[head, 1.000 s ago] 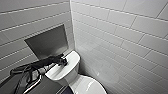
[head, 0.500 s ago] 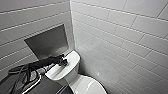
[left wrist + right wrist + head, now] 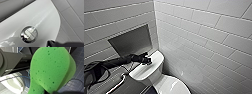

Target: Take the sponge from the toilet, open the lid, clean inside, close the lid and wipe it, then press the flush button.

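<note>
Sponge (image 3: 50,69) appears clamped at one end in my R gripper (image 3: 53,92), is light, soft and squashy, so best gripped mid-body w/ modest force; L gripper (image 3: 147,60), opening can't tell, hovers by flush btn (image 3: 29,34) on tank (image 3: 146,72).

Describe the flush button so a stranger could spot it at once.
Find the white toilet in the tiled corner, then its tank against the wall. On the tank's top sits the flush button: a round chrome disc split into two halves, the only metal on white ceramic.
</note>
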You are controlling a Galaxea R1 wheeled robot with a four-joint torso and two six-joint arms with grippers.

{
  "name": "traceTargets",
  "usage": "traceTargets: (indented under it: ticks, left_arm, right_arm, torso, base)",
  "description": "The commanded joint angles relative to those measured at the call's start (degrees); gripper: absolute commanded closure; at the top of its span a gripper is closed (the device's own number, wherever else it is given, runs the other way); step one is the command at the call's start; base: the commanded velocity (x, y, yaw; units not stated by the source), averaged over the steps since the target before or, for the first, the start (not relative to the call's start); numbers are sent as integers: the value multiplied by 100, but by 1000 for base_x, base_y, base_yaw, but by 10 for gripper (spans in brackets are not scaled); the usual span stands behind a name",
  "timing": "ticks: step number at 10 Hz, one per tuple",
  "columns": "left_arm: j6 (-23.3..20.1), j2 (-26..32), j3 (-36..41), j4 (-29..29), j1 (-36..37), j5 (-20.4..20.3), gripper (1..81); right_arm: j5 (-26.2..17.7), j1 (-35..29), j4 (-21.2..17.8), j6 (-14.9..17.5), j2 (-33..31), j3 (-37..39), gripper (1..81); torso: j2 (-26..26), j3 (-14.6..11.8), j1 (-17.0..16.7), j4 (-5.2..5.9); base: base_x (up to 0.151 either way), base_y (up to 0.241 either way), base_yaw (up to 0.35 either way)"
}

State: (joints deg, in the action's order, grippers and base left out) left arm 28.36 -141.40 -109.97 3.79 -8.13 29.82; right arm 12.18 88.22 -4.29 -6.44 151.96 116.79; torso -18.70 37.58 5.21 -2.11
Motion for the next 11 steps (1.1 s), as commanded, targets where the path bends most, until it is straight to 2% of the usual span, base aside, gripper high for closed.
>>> traceTargets:
  ticks: [1, 3, 5, 7, 9, 11]
  left_arm:
    - [100, 1735, 2125, 52, 1072, 182, 811]
    - [38, 2453, 3211, -17, 523, 139, 811]
    - [38, 3029, 4133, -704, -596, -424, 811]
    - [30, 3389, 4553, -1299, -1666, -659, 811]
    - [30, 3329, 4642, -2039, -3108, -1460, 811]
    - [30, 2866, 4224, -2662, -4468, -2205, 811]
  right_arm:
    - [-418, 51, 96, 2, -110, -70, 811]
    - [-409, 51, 104, 2, -102, -35, 811]
    - [-418, 42, 113, 46, -23, 44, 811]
    - [-418, 51, 113, 55, 4, 97, 811]
    - [-418, 42, 113, 55, 127, 317, 811]
    - [-418, 51, 113, 64, 258, 527, 811]
  torso:
    - [0, 0, 0, 0]
    - [0, 0, 0, 0]
    - [0, 0, 0, 0]
    - [0, 0, 0, 0]
    - [0, 0, 0, 0]
    - [-2, 0, 0, 0]
  base:
    - [0, 0, 0]
    - [0, 0, 0]
    - [0, 0, 0]
    - [0, 0, 0]
    - [0, 0, 0]
    - [0, 0, 0]
